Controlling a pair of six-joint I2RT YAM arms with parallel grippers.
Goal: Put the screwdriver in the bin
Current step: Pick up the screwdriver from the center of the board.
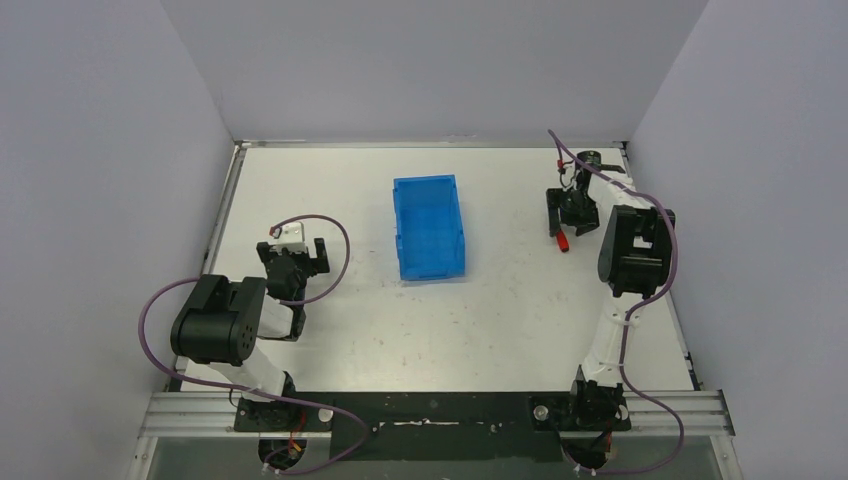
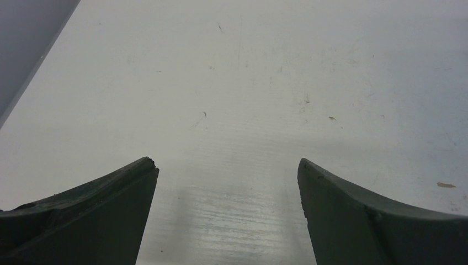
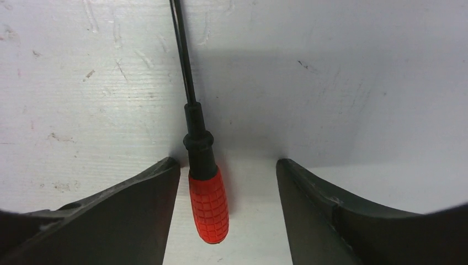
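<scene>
Since the screwdriver [image 3: 207, 204] lies flat on the table [image 1: 500, 330], we read the right gripper [image 3: 227, 163] as set down low over it for a pick. Its two fingers straddle the red handle. Jaws stand partly open: the left-hand finger in the wrist view sits just beside the handle's black collar, and we cannot tell whether it touches; the other finger is clearly apart. Nothing is gripped yet.

Shaft points away from the wrist camera, handle toward it. That lines the tool up along the gap between the fingers, so we judge a squeeze would land across the handle.

The tool lies far right on the table, well apart from the bin [image 1: 431, 270], which sits mid-table with nothing visible inside.

The left gripper [image 2: 226, 165] hangs over bare table, jaws wide, holding nothing; we judge it parked out of the way.

Count: one screwdriver, one bin, two arms, two fingers on each.
</scene>
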